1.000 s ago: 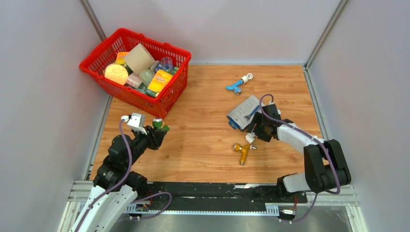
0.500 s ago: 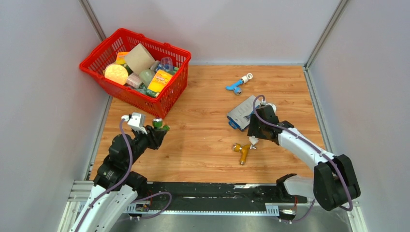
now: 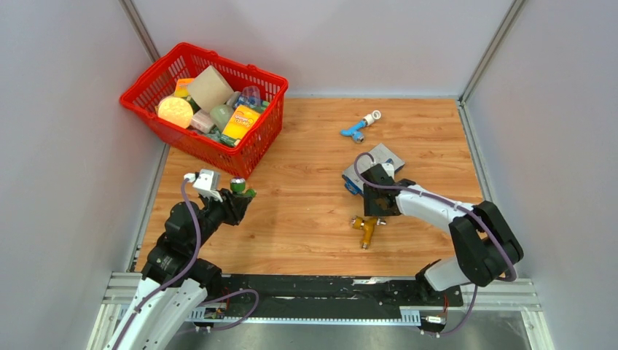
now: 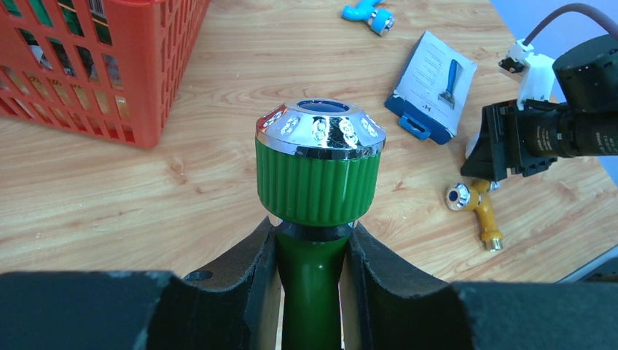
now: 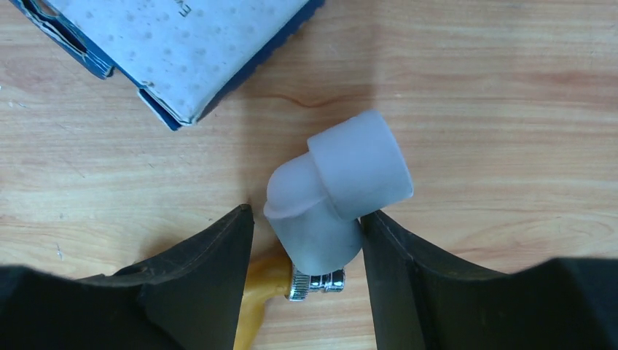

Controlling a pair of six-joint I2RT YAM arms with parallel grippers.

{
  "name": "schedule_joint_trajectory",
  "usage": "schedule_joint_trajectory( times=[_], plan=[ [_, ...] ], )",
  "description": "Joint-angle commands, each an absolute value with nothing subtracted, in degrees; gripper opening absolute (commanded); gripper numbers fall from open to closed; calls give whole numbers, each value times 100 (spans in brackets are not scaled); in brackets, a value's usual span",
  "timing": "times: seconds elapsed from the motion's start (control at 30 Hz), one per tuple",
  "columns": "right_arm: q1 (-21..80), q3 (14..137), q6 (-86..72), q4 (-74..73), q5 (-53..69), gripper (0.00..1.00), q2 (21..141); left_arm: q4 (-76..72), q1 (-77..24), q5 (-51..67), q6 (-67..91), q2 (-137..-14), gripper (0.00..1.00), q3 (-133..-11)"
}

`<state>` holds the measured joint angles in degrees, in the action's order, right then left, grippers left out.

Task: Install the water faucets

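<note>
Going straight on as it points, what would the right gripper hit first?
The white plastic elbow pipe fitting, lying between the right gripper's open fingers; the wooden table seems close behind it, though depth is unclear.

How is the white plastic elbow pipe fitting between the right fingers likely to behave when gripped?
The white plastic elbow pipe fitting looks rigid and probably light. Its smooth rounded walls may slip or twist in the right gripper. It seems separate from the orange-yellow plastic faucet, though close to its chrome end, so that should stay put.
</note>
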<state>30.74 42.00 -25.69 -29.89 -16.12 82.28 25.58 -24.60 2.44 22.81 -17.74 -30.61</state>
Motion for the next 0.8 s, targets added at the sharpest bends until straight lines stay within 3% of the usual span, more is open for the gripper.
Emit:
schedule_joint_trajectory(
  times=[0.0, 0.1, 0.33, 0.47, 0.77],
  plan=[
    [3190, 4447, -2540, -2927, -1986, 59, 8516, 2391, -2426, 176, 2224, -1767, 0, -3261],
    [3199, 4482, -2549, -2866, -1969, 53, 8596, 2399, -2426, 176, 2215, -1758, 0, -3252],
    [3199, 4474, -2654, -2593, -1539, 25, 8526, 2399, -2426, 184, 2224, -1767, 0, -3261],
    [3208, 4474, -3013, -2093, -714, 17, 8219, 2391, -2417, 185, 2206, -1758, 0, -3261],
    [3445, 3605, -4963, 1358, 1519, 7, 7436, 2347, -2391, 185, 2215, -1767, 0, -3252]
  ],
)
